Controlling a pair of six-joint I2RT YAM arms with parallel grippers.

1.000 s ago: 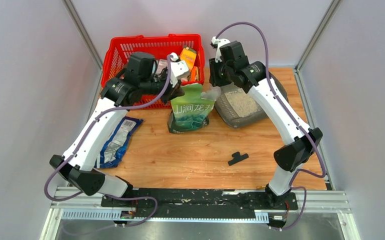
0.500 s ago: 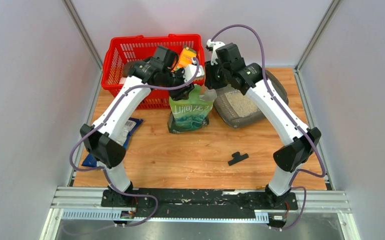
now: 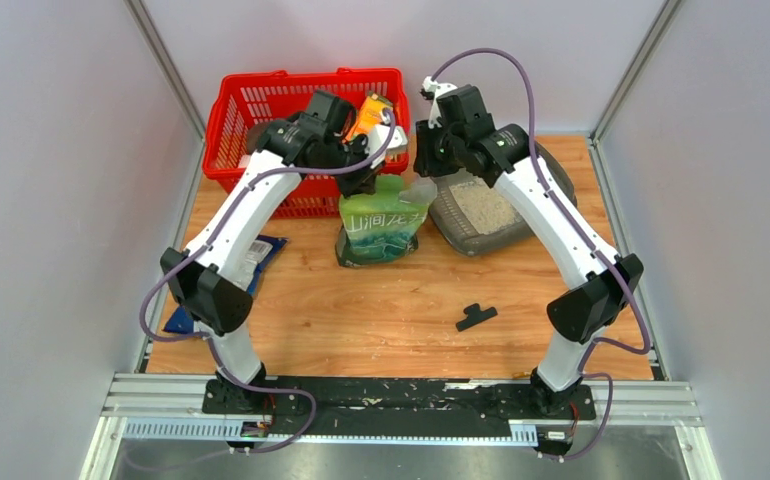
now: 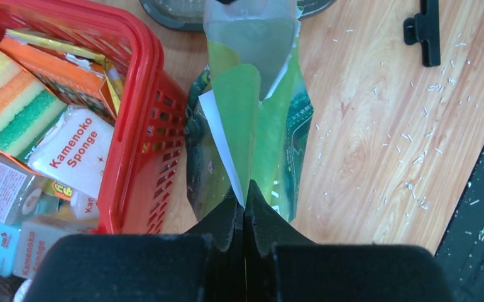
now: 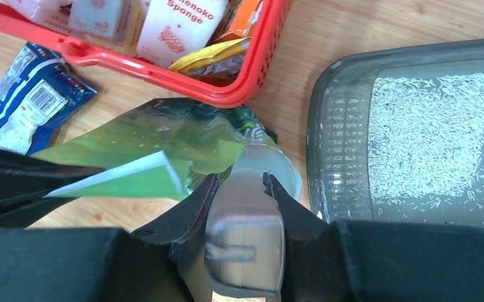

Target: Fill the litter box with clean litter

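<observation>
One grip holds the green pouch (image 3: 381,222), upper centre overhead: left fingers (image 4: 224,220) clenched on its top edge, right fingers (image 5: 186,217) on a clear plastic scoop. Just right, the litter box (image 3: 453,228) holds clean litter (image 3: 485,208).

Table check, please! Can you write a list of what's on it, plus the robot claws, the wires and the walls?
Surface: wooden table, pale grains scattered on it.
Job's things: litter box at the far right, holding a thin patch of litter; green pouch stands beside it.
Clutter: red basket with sponges and packets; blue-silver bag lying flat; black clip.
Grippers: left claw shut on the pouch's top edge; right claw gripping a clear plastic scoop.
Cables: purple cables looped along both arms, no snag seen.
Surroundings: grey walls.
</observation>
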